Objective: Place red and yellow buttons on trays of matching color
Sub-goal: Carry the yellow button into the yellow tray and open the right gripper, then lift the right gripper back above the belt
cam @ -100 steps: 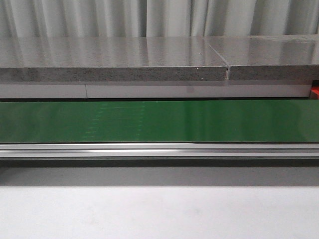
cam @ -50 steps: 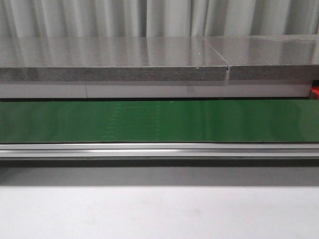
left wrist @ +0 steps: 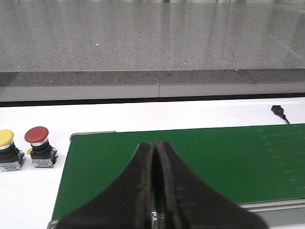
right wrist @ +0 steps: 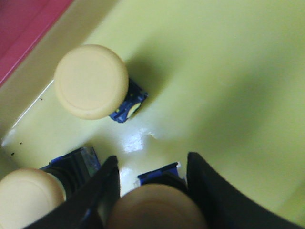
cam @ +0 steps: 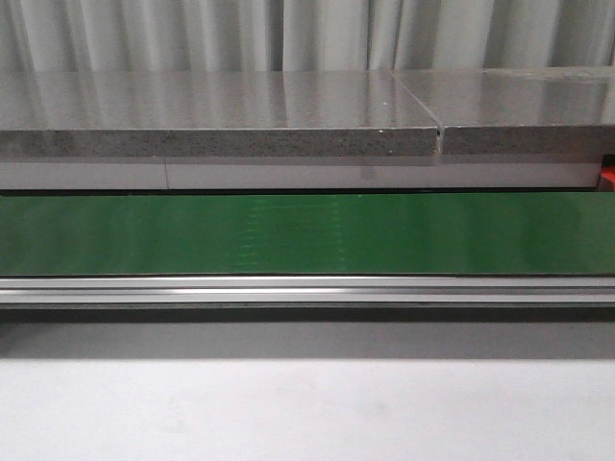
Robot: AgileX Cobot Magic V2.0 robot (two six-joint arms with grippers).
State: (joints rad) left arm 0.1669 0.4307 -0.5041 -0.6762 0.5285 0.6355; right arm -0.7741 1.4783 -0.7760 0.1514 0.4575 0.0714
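1. front view: green conveyor belt [cam: 307, 233] runs the full width, bounded by an aluminium rail [cam: 307, 290] on the near edge and a speckled grey stone surface [cam: 221, 115] on the far side; no arm shows in this view.
2. left gripper [left wrist: 155, 157]: fingers pressed together, holding nothing, above the belt's end edge.
3. beside that belt end, on the white surface [left wrist: 28, 191], stand a red button [left wrist: 39, 145] and a yellow button [left wrist: 7, 149], just beside each other, upright on blue bases.
4. right gripper [right wrist: 152, 191]: fingers spread either side of a yellow-capped button [right wrist: 155, 206] inside the yellow tray [right wrist: 228, 71]; whether they grip it cannot be told.
5. two more yellow buttons lie in that tray: one tilted [right wrist: 91, 82], one at the frame corner [right wrist: 28, 198].
6. a red tray [right wrist: 24, 24] borders the yellow tray's rim.
7. pale curtain [cam: 307, 34] behind.
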